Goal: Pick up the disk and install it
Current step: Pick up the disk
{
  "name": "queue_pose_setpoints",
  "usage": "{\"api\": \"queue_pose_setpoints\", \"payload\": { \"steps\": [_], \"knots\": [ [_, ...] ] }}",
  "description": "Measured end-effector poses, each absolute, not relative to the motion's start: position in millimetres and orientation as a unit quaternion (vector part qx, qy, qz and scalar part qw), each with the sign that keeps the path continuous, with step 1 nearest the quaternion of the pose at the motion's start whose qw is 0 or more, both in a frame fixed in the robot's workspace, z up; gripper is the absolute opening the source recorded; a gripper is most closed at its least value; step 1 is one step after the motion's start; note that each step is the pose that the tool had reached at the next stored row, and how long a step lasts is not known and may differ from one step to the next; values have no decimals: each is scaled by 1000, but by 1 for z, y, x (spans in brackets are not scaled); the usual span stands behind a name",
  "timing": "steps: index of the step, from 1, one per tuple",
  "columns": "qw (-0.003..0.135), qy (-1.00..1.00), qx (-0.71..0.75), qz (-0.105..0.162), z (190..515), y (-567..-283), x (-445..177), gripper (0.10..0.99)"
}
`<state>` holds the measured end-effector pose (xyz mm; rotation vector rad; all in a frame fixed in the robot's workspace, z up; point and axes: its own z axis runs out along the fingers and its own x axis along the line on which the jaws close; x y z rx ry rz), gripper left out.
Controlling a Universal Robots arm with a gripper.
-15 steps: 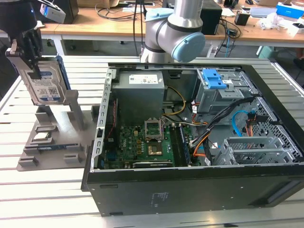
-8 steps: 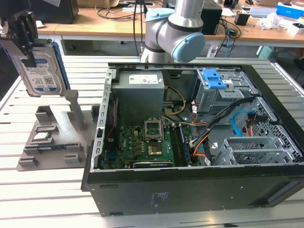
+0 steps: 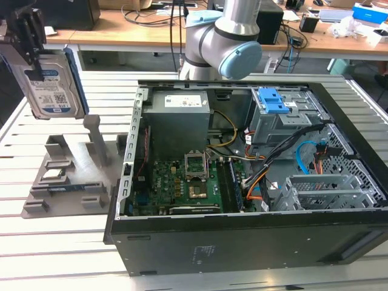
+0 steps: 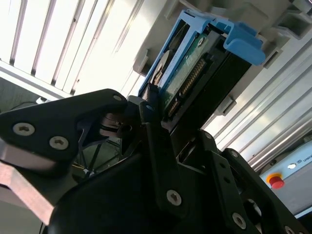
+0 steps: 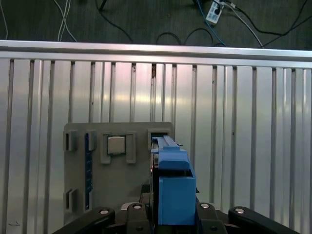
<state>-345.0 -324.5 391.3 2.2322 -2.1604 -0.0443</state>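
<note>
Exterior view first: the black two-finger gripper [image 3: 31, 43] is up at the far end of the exterior view's left, clamped on the flat silver metal disk [image 3: 51, 85] with the white-and-blue label and bright blue plastic frame. The disk hangs upright in the air, label side facing the camera. It's above the grey plastic fixture tray [image 3: 42, 203], which sits on the slatted aluminium table [image 3: 60, 254]. It's well apart from the open black computer case [image 3: 242, 242] on the exterior view's right. Inside the case there's a large grey power supply box [image 3: 179, 118] at the far side, a green motherboard [image 3: 176, 188] near it, and a blue plastic latch [image 3: 273, 102] on a grey metal cage. The silver and light-blue robot arm [image 3: 227, 42] stands behind the case.

In the second wrist view it's a close-up: the black fingers [image 4: 151, 122] are pressed shut against the disk's connector end, and the blue frame runs along its edges. A red button [image 4: 276, 181] sits off on a grey surface beyond.

The first wrist view looks straight down, with the disk's blue frame edge-on between the fingers. The grey tray is below it, holding a small square silver chip [image 5: 117, 145]. Black cables [image 5: 170, 29] trail on the floor past the table's far edge.
</note>
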Motion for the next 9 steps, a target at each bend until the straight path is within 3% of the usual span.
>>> {"api": "queue_pose_setpoints", "payload": {
  "steps": [9],
  "knots": [
    [17,-695,718,-14,405,-324,-345,361]
  ]
}}
